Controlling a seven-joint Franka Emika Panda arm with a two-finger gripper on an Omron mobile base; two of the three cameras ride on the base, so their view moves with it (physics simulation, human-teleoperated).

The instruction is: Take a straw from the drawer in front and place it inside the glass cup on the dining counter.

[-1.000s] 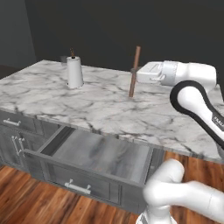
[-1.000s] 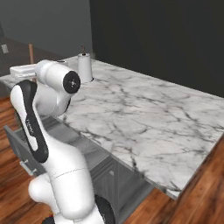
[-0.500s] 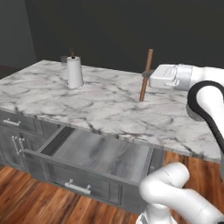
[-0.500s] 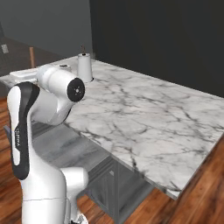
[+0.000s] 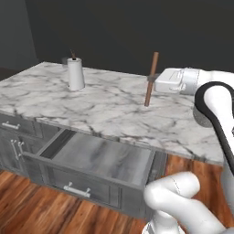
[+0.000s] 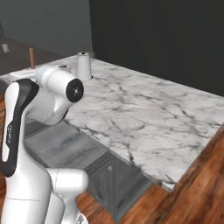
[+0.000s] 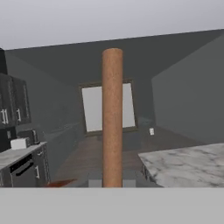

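Note:
The straw (image 5: 151,78), a brownish-orange stick, stands nearly upright over the dining counter (image 5: 105,107), its top leaning a little right. My gripper (image 5: 152,83) is shut on its middle, reaching in sideways from the right. In the hand view the straw (image 7: 112,118) rises straight up from between the fingertips (image 7: 94,179). From the right base view a bit of straw (image 6: 32,57) shows behind my arm. The drawer (image 5: 98,157) stands pulled open below the counter's front edge, its grey inside bare. A faint glass cup (image 5: 65,61) sits just behind the paper-towel roll at the far left.
A white paper-towel roll (image 5: 75,73) with a dark knob stands on the counter's far left, also seen as the roll (image 6: 84,65). Dark grey cabinet doors (image 5: 16,146) flank the drawer. My arm's white links (image 6: 48,94) rise in front of the open drawer (image 6: 65,144).
The arm has carried the straw to the right across the counter, away from the paper-towel roll; over the last half second it barely moved. The drawer stays open.

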